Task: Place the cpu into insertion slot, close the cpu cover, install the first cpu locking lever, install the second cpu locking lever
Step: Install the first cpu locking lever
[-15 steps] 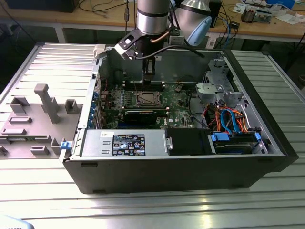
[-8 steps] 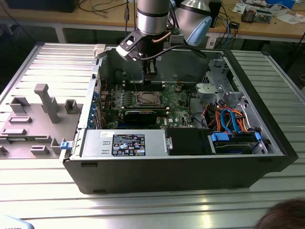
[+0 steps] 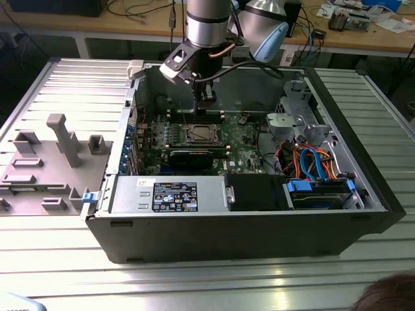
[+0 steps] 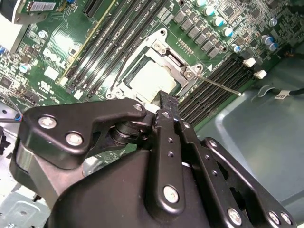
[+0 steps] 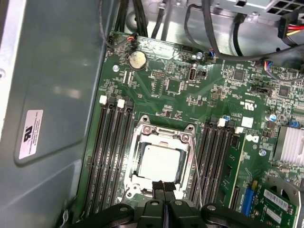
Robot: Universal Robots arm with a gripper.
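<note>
1. Silvery-grey, the small flat square cpu (image 5: pixel 159 163) already lies inside the insertion slot (image 5: pixel 137 127), a square socket with a silver metal rim on the green circuit board (image 5: pixel 180 76); in the second wrist view the chip (image 4: pixel 151 80) shows through the frame's window.
2. Over it the cpu cover (image 5: pixel 162 135), a thin silver sheet-metal frame with a square window, lies flat on the socket.
3. One thin wire locking lever (image 4: pixel 216 83) sticks out from the socket across the neighbouring long black memory slots (image 4: pixel 223 78), its free end near the board's edge; whether it is latched cannot be told.
4. Black and two-fingered, the gripper (image 5: pixel 164 184) hangs just above the socket's rim, its fingertips (image 5: pixel 158 186) pressed together with nothing between them; in the second wrist view the closed tips (image 4: pixel 166 102) sit at the edge of the cover.
5. In the exterior view the silver and black robot arm (image 3: pixel 207 26) reaches down into the open dark grey computer case (image 3: pixel 246 227), with the gripper (image 3: pixel 206 97) above the socket (image 3: pixel 198 134).
6. That case stands on a ribbed metal table (image 3: pixel 363 259), and a grey plastic fixture tray (image 3: pixel 45 162) lies toward the exterior view's left
</note>
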